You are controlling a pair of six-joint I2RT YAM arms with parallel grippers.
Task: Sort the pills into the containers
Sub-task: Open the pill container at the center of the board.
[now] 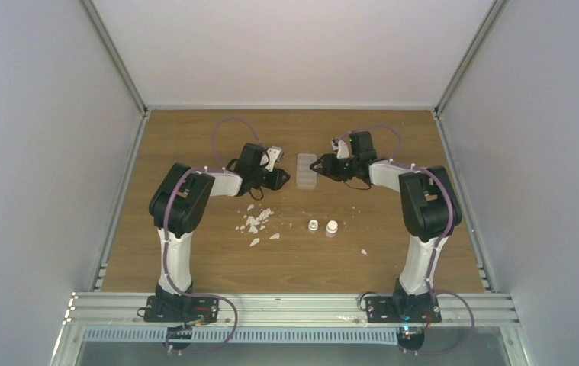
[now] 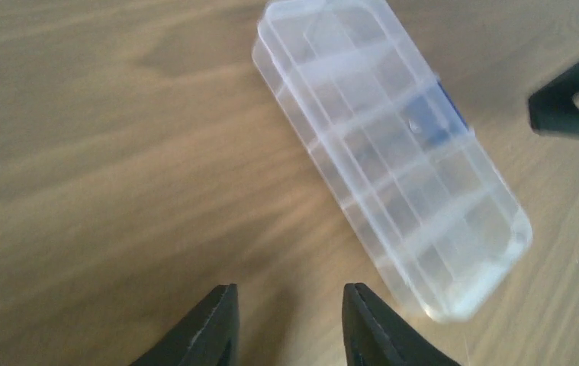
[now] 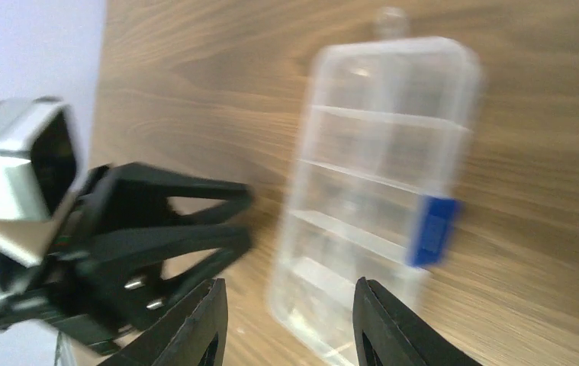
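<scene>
The clear organiser box lies flat on the wooden table between my two grippers, lid closed, with a blue latch on one long side. My left gripper is open and empty just left of the box; in the left wrist view the box lies ahead to the right. My right gripper is open and empty just right of the box, and in the right wrist view its jaws stand over the box's near end. No orange-yellow pills show.
Several white flakes lie scattered in front of the left arm, with one more at the right. Two small white vials stand at mid-table. The left gripper shows close by in the right wrist view.
</scene>
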